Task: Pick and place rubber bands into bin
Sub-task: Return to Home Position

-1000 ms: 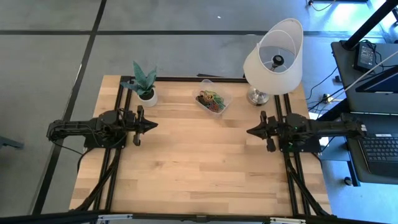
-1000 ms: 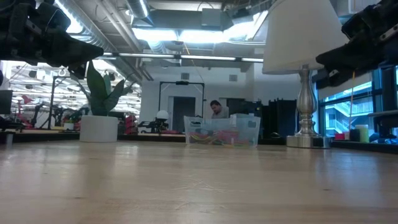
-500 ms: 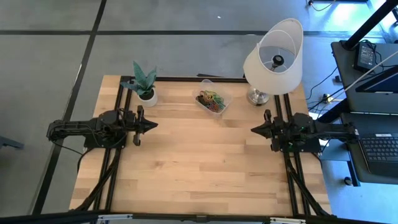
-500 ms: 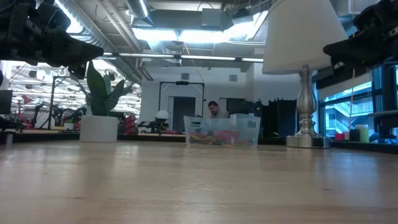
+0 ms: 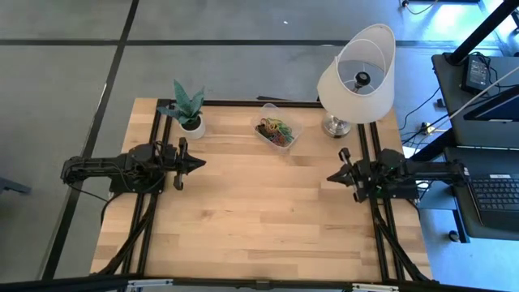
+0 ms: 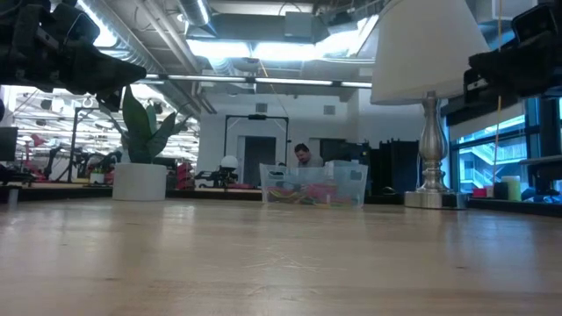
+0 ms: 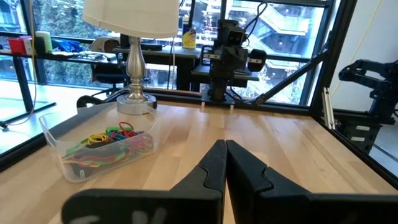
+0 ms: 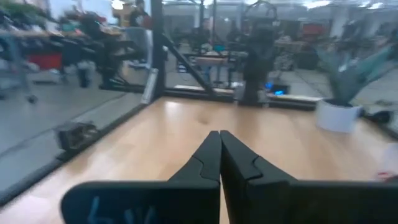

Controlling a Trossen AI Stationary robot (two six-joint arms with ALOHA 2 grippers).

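Note:
The rubber bands (image 5: 276, 130) are a heap of green, red, yellow and orange loops lying inside the bin (image 5: 289, 126), a small clear tub resting on its base near the table's far edge; both also show in the left wrist view, rubber bands (image 7: 112, 140) in the bin (image 7: 62, 140), and in the low view as the bin (image 6: 313, 184). My left gripper (image 5: 200, 162) is shut and hovers above the table's left side. My right gripper (image 5: 331, 176) is shut above the right side. Both are empty.
A white-shaded lamp (image 5: 357, 69) stands at the far right corner beside the bin. A small plant in a white pot (image 5: 190, 122) stands at the far left. Bare wooden table (image 5: 259, 219) lies between and in front of the arms. A person shows far off in the room behind.
My right gripper has drawn back toward the table's right edge and swung a little toward the near edge, staying shut. The left arm has kept still.

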